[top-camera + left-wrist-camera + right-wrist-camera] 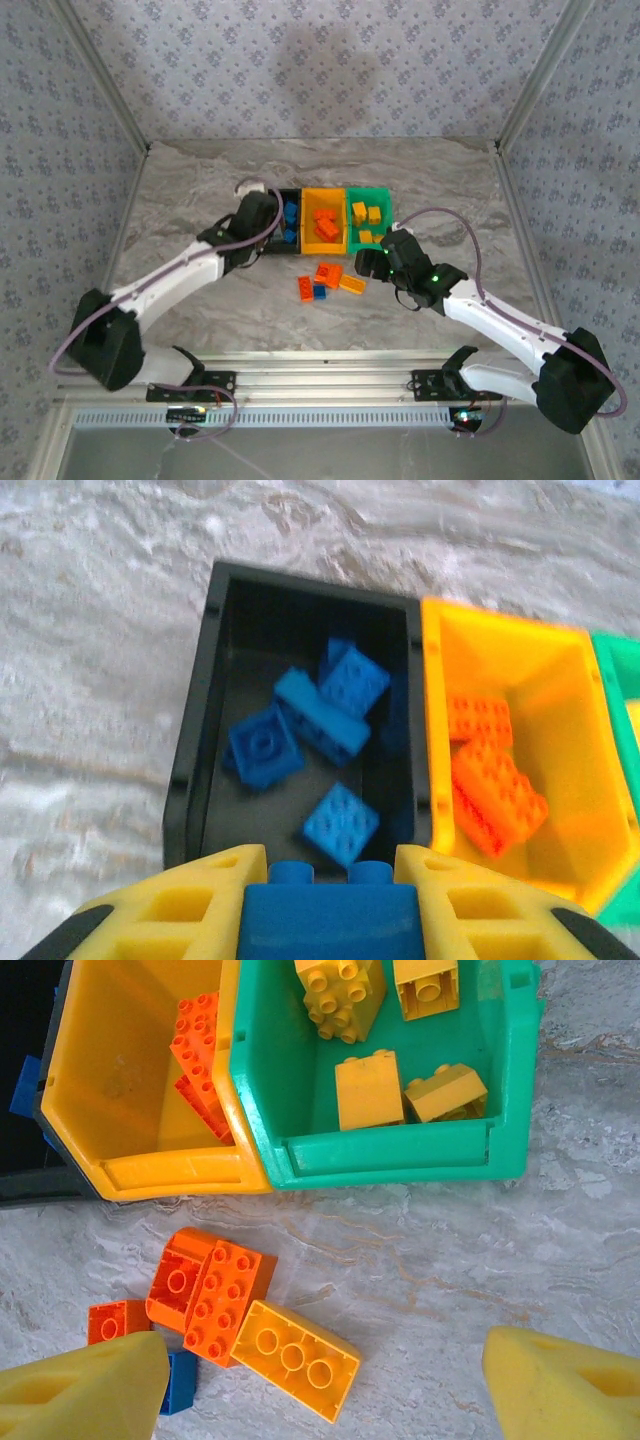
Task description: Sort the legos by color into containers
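A blue studded plastic brick (pixel 330 920), clamped in the left gripper (pixel 330 868), is best released once centred over the black plastic bin (pixel 190 780).

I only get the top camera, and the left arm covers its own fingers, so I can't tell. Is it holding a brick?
Observer: Yes. The left wrist view shows the left gripper shut on a blue brick, at the near end of the black bin.
Operator: Is the other hand holding one too?
Observer: No. The right wrist view shows the right gripper open, its fingers wide apart, with a yellow brick lying on the table below the gap.
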You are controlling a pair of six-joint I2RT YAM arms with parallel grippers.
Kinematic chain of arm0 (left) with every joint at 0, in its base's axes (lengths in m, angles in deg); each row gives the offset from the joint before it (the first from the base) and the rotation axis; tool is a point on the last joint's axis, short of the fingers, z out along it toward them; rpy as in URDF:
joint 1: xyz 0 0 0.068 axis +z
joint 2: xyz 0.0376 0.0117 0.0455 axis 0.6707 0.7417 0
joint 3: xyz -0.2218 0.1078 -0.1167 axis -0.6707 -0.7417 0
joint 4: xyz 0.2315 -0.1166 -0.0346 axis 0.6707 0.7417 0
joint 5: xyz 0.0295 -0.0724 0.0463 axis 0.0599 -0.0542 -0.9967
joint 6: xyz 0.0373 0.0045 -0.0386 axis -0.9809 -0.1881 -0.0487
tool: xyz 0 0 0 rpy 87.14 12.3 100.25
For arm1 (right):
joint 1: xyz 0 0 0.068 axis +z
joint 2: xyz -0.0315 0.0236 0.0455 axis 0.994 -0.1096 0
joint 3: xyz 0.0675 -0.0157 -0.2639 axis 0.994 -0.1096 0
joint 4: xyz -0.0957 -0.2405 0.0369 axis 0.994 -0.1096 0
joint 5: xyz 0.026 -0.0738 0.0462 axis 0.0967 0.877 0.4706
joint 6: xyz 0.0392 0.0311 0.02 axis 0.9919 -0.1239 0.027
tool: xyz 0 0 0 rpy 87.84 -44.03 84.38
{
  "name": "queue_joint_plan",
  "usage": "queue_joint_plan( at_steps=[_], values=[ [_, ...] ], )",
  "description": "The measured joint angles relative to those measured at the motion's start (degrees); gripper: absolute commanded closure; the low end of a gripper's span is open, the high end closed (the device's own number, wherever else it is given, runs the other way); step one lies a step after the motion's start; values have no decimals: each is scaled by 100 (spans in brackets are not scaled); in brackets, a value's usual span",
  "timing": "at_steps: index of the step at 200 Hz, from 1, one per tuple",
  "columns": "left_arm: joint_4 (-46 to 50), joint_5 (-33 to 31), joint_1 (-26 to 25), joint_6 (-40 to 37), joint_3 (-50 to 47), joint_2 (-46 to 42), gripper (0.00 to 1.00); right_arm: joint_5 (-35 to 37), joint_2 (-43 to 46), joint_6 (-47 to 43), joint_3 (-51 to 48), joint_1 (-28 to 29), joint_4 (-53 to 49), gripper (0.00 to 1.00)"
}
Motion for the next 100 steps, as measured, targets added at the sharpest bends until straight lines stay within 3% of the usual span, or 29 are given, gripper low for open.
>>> queue_joint_plan(
  at_steps=[23, 56, 100],
  values=[
    [107, 61, 256, -57, 737, 909, 69, -2, 0, 0, 0, -11, -9, 16],
    [317, 219, 452, -83, 1394, 1834, 37, -4, 0, 4, 0, -20, -72, 15],
    [511, 439, 481, -153, 1709, 1954, 16, -26, -7, 11, -2, -26, -131, 15]
  ],
)
